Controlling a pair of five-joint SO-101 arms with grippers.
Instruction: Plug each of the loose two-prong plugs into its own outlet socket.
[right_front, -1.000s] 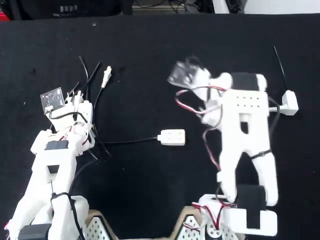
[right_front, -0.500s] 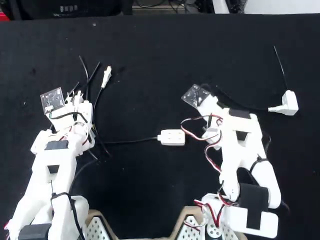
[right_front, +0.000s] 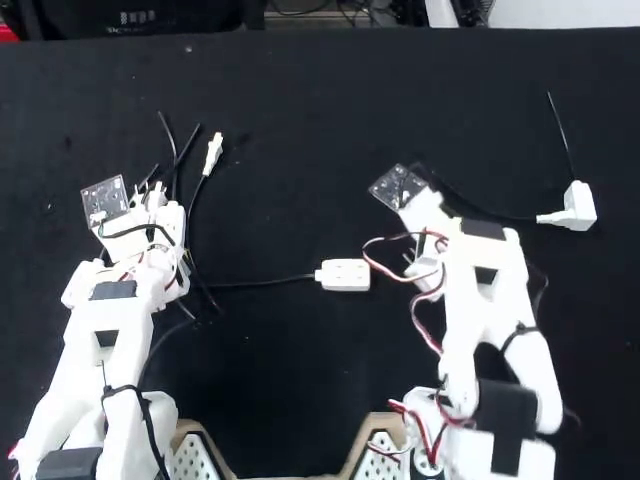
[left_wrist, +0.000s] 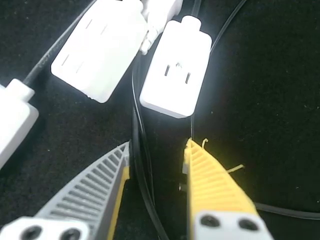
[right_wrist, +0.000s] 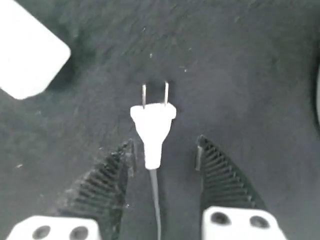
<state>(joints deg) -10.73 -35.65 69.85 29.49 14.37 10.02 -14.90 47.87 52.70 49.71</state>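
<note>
In the right wrist view a white two-prong plug (right_wrist: 152, 122) lies on the black mat with its prongs pointing away. My right gripper (right_wrist: 165, 145) is open, one finger on each side of the plug's body and not touching it. In the left wrist view two white outlet sockets (left_wrist: 177, 67) (left_wrist: 102, 47) lie side by side just ahead of my open left gripper (left_wrist: 157, 150), whose fingers straddle a black cable (left_wrist: 142, 165). From above, another loose plug (right_front: 213, 152) lies at the far left and a white socket (right_front: 344, 274) lies between the arms.
A white angled plug block (right_front: 572, 208) with a black cord rests at the far right. Black cables (right_front: 180, 150) fan out near the left arm (right_front: 110, 300). A white block (right_wrist: 30, 55) shows beyond the right gripper. The far part of the mat (right_front: 330, 80) is bare.
The right arm came down toward the table and shifted slightly sideways. The left arm has not moved.
</note>
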